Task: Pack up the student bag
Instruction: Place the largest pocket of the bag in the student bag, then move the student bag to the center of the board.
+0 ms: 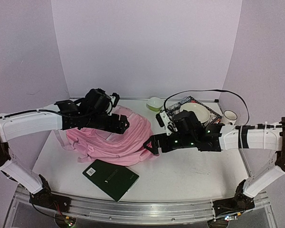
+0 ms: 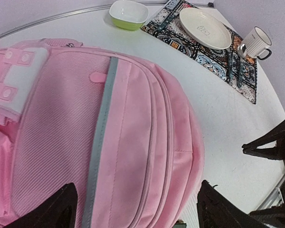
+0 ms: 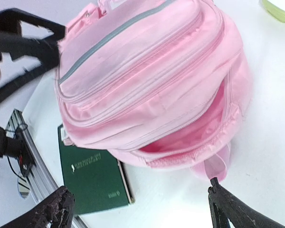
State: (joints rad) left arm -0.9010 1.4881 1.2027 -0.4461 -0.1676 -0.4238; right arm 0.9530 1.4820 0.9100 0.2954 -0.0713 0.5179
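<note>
The student bag [image 1: 104, 141] is a soft pink backpack lying flat at the table's left centre. Its grey stripe faces up [image 2: 133, 118], and its zipped main mouth gapes open on the near right side [image 3: 199, 130]. My left gripper [image 1: 122, 124] hovers open just above the bag's top [image 2: 135, 211], holding nothing. My right gripper [image 1: 152, 145] stands open beside the bag's right edge [image 3: 142, 211], apart from it and empty. A dark green book [image 1: 110, 178] lies on the table in front of the bag [image 3: 92, 175].
At the back right a patterned placemat [image 1: 213, 118] carries a cream plate [image 1: 194, 113], with a white mug [image 1: 229, 115] beside it. A green bowl [image 1: 155, 103] sits behind the bag. The metal rail [image 1: 133, 209] runs along the near table edge.
</note>
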